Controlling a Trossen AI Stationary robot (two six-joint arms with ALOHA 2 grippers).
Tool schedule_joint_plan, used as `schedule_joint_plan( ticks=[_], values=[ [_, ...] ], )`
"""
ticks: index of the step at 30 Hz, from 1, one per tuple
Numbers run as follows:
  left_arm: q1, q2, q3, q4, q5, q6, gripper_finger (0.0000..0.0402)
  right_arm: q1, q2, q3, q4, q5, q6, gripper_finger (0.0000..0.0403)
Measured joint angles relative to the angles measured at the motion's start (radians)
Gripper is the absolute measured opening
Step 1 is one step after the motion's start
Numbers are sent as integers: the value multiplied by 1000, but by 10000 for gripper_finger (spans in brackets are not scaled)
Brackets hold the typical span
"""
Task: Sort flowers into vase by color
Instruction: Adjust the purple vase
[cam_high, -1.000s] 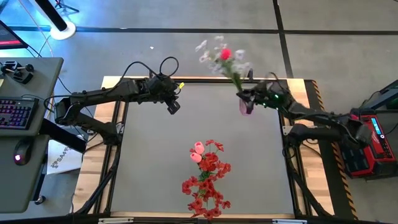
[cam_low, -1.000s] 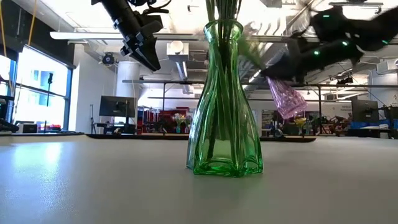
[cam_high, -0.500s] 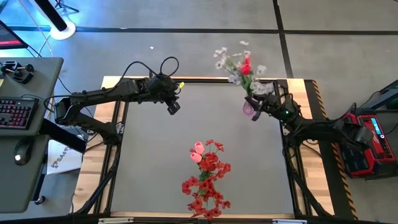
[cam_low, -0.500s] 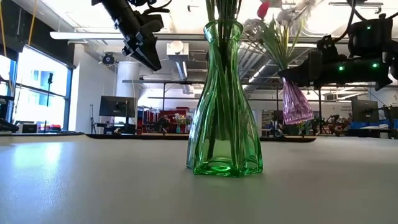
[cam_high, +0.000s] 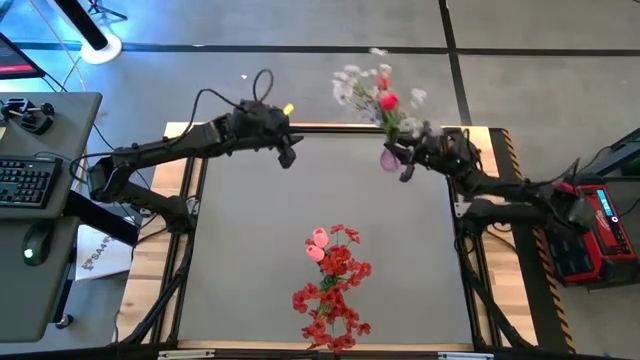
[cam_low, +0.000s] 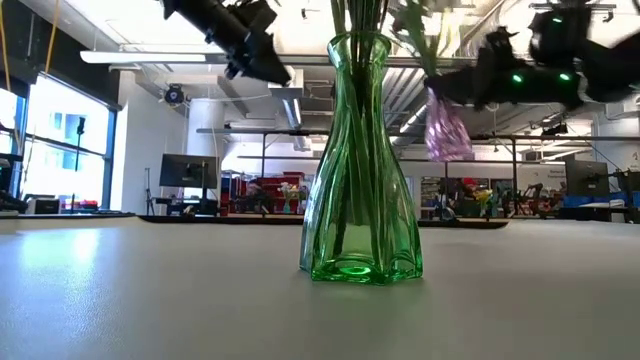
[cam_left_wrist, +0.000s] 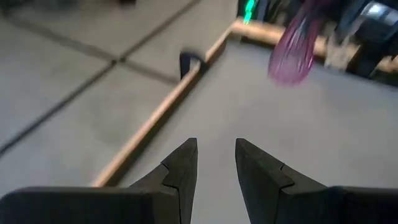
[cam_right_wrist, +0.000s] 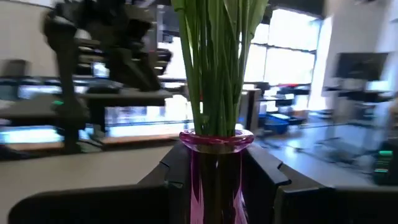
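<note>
The right end effector is clamped on the neck of a pink vase and holds it in the air above the far right part of the bench. White and red flowers stand in this vase. The left end effector is above the far edge, fingers apart, holding nothing. A green vase with red and pink flowers stands on the near middle.

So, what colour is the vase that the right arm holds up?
Pink-purple glass vase; the right wrist view shows it best.
</note>
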Motion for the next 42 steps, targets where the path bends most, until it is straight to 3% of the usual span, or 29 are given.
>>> schedule_joint_plan(
  ticks=[9, 19, 24, 34, 42],
  values=[
    [79, 20, 1, 281, 241, 38, 100, 13, 288, 349, 83, -284, 224, 77],
    [84, 87, 1, 497, 475, -7, 102, 88, 484, 652, 128, -448, 362, 77],
    [80, 89, 1, 581, 587, -82, 142, 95, 517, 753, 63, -487, 375, 77],
    [33, 89, 1, 613, 494, -131, 273, 158, 533, 848, -14, -502, 376, 77],
    [-38, 89, 1, 658, 502, -151, 292, 231, 533, 874, -55, -430, 354, 77]
  ],
)
